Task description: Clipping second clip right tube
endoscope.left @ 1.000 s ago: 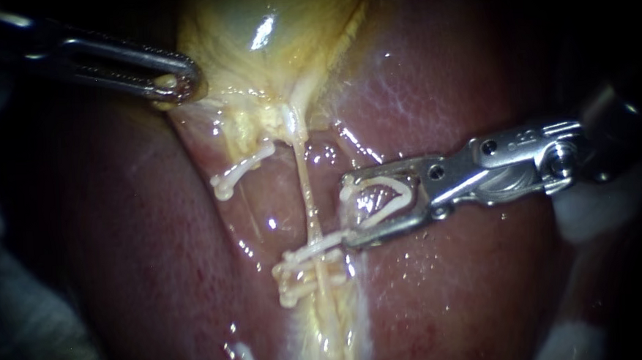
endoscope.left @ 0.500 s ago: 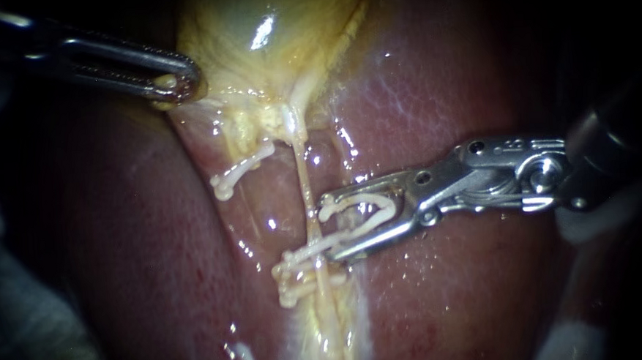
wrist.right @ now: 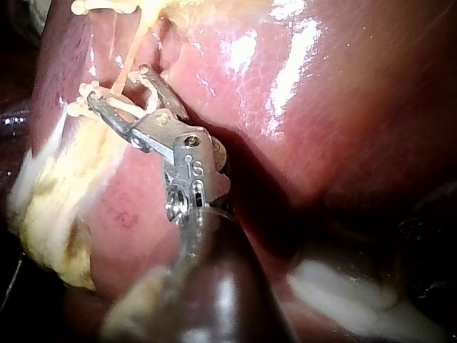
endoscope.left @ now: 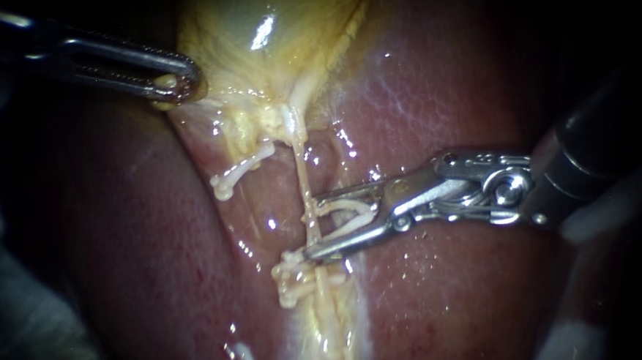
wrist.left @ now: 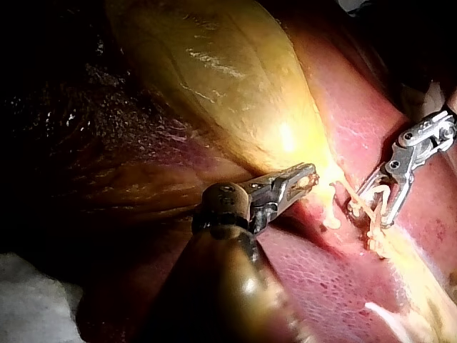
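Observation:
A thin pale right tube (endoscope.left: 302, 175) runs down from the yellow gallbladder (endoscope.left: 269, 29) over the red liver (endoscope.left: 441, 86). My right instrument (endoscope.left: 312, 226) comes in from the right, its jaws standing apart and holding an open white clip (endoscope.left: 353, 213). The clip's legs straddle the tube just above a closed white clip (endoscope.left: 296, 271). The right wrist view shows the same jaws (wrist.right: 121, 89) around the tube (wrist.right: 128, 61). My left instrument (endoscope.left: 175, 81) is shut on the gallbladder's lower edge, also seen in the left wrist view (wrist.left: 305, 179).
Another closed white clip (endoscope.left: 241, 169) sits on the tissue strand to the left of the tube. Yellowish fatty tissue (endoscope.left: 321, 326) runs down below the clips. White gauze (endoscope.left: 571, 339) lies at the lower right.
My right instrument has moved left with the open clip, from beside the tube to straddling it. The left instrument and the tissue have stayed put.

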Controlling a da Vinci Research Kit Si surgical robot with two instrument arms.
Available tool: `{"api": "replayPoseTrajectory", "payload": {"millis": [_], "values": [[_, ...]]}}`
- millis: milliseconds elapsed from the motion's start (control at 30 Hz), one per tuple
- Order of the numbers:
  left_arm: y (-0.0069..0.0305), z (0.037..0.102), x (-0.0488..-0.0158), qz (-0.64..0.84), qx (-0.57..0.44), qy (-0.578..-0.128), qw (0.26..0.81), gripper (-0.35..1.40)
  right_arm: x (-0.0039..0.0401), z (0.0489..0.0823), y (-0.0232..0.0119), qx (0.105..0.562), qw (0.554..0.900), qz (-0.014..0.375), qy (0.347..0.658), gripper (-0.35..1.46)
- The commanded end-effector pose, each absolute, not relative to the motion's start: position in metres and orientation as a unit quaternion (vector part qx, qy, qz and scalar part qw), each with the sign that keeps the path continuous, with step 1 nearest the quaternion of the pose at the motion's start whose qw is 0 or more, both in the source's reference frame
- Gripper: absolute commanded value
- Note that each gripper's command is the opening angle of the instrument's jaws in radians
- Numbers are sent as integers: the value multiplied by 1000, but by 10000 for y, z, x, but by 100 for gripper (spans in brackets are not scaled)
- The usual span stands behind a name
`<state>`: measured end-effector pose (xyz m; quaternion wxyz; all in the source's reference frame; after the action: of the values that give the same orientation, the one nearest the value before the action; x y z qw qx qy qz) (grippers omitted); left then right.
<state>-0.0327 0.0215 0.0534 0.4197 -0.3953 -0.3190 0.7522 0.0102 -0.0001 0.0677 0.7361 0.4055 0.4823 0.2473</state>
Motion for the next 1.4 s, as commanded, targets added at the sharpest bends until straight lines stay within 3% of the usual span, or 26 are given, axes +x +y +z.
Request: {"api": "replayPoseTrajectory", "payload": {"millis": [33, 433, 933, 1067, 1233, 1400], "values": [[215, 534, -327, 752, -395, -319, 420, -35, 103, 677, -1, 407, 732, 251, 485, 49], [215, 534, -327, 752, -395, -319, 420, -35, 114, 671, -5, 433, 692, 272, 509, 49], [214, 534, -327, 752, -395, -319, 420, -35, 122, 641, -7, 489, 639, 254, 537, 44], [214, 534, -327, 752, -395, -319, 420, -35, 122, 639, -5, 492, 637, 255, 535, 31], [214, 534, -327, 752, -395, -319, 420, -35, 118, 631, 3, 498, 632, 267, 530, -4], [214, 534, -327, 752, -395, -319, 420, -35, 117, 624, 9, 509, 625, 280, 521, -27]]}}
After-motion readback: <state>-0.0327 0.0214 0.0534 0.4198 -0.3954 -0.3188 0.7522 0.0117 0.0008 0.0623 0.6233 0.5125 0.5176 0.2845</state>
